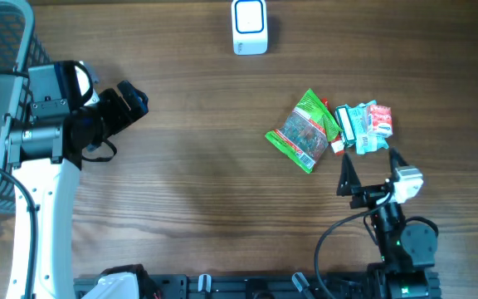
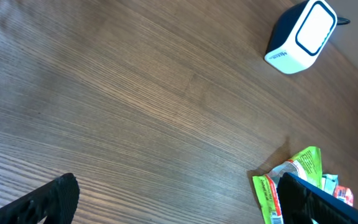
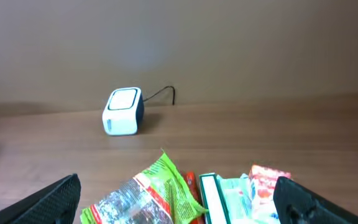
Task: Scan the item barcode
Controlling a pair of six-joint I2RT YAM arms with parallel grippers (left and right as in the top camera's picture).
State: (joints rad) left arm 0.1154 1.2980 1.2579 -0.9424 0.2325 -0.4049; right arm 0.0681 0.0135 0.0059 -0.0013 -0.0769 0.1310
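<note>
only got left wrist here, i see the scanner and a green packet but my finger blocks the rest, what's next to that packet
observer: A teal packet and a red-and-white packet lie bunched together just right of the green packet.
operator: where's the right end effector
observer: The right end effector is open on the near side of those packets, holding nothing.
operator: anything off to my left
observer: A grey mesh basket stands at the far left of the overhead view.
</note>
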